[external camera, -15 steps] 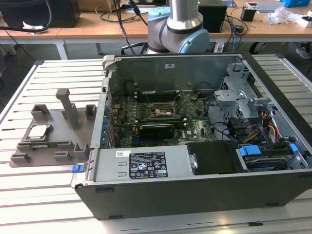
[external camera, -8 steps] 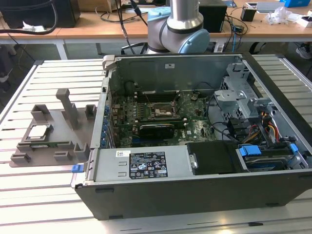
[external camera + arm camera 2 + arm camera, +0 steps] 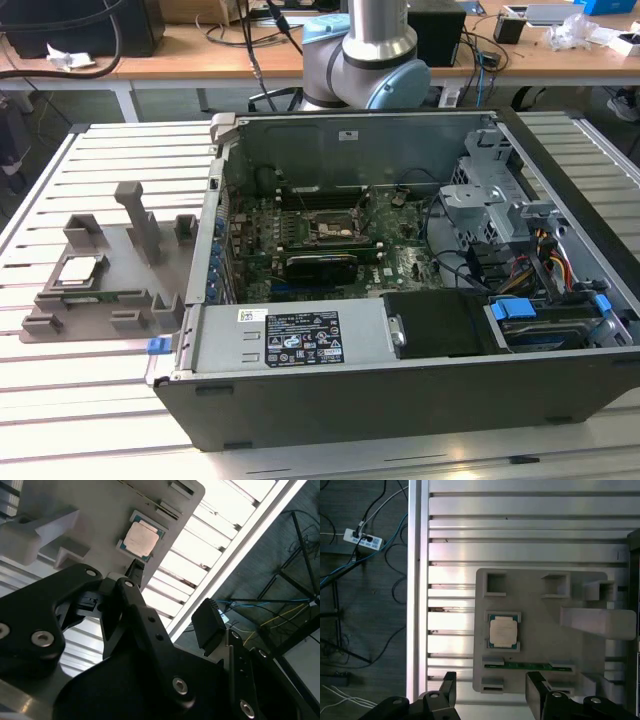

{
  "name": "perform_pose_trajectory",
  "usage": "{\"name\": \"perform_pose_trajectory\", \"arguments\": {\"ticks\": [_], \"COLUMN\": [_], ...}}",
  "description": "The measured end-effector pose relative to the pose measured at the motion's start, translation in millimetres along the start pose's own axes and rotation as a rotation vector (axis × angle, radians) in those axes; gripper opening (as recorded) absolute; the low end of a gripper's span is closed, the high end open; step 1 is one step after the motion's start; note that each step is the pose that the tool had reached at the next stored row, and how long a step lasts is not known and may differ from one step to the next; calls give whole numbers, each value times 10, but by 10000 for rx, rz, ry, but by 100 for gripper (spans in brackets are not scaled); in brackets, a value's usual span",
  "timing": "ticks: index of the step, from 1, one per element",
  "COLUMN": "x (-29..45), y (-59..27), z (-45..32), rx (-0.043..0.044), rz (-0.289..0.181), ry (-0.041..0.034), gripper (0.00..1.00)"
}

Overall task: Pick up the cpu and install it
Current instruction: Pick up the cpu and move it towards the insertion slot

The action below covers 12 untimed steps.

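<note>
In the first wrist view the gripper (image 3: 491, 676) is hanging above the bench. Its two black fingers (image 3: 449, 682) are standing wide apart, and they are holding nothing and touching nothing. In the second wrist view the gripper (image 3: 170, 587) is showing the same wide gap.

Beneath the fingers, the grey plastic tray (image 3: 540, 625) is lying flat on the slatted metal bench (image 3: 520, 530). The cpu (image 3: 503, 631) is sitting in a shallow square seat of this tray with its silvery top facing up, well apart from the fingers. A thin green strip (image 3: 525, 666) is lying in a slot of the tray, between the cpu and the fingers. In the second wrist view the cpu (image 3: 141, 539) is resting on the tray (image 3: 100, 505) just beyond the tip of one finger.

In the exterior view the tray (image 3: 120, 265) is lying in the middle left of the frame. The cpu (image 3: 78, 270) is sitting toward the tray's left side, near the upright blocks. The open computer case (image 3: 400, 400) is taking the centre and right of the frame, just beside the tray. Inside it, the black socket frame (image 3: 332, 228) is lying near the centre of the frame, well apart from the cpu. Farther back, at the top centre, the arm (image 3: 375, 50) is rising behind the case. Behind the arm, another bench with a wooden top (image 3: 200, 55) is carrying cables.
</note>
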<state>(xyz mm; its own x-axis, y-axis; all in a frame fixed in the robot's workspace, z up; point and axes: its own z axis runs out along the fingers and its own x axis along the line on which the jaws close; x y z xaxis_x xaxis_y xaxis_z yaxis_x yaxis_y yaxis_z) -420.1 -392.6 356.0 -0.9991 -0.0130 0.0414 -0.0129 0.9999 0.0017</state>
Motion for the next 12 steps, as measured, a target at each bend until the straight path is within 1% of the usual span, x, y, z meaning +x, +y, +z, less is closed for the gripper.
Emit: {"name": "perform_pose_trajectory", "arguments": {"ticks": [5, 9, 12], "x": [-2, -4, -5], "y": [0, 0, 0], "z": [35, 89, 111], "rx": [0, 0, 0], "rz": [-1, 0, -1], "ry": [0, 0, 0], "gripper": [66, 66, 66]}}
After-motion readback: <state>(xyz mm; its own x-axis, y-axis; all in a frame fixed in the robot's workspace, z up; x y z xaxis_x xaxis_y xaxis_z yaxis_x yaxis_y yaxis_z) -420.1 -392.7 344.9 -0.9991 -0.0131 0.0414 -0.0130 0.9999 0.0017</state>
